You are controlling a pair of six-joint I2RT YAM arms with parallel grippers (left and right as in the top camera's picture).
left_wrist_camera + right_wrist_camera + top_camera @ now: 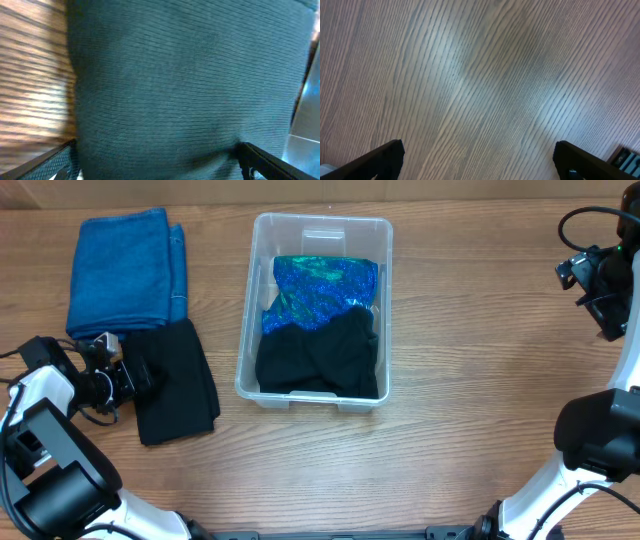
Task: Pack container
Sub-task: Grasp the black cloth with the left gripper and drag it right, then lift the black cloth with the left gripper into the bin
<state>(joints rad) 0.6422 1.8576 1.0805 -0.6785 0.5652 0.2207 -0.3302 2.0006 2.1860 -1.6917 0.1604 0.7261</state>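
The packing looks about half done. On the table (480, 380), the container (320, 220) sits between the two grippers, off to the right of the left one and well apart from the right one. It already holds a black garment (320, 360) and a shiny blue cloth (320, 285).

Two things are still to go in. A folded blue towel (125, 270) lies just beyond the left gripper (157, 160), and a folded black cloth (180, 380) lies right under it.

By count I see one container, two pieces inside it and two outside; whether the towel is one piece or two, I cannot tell.

The left gripper is spread wide over the black cloth and grasps nothing yet. The right gripper (479, 157) is also wide open and empty above bare wood.
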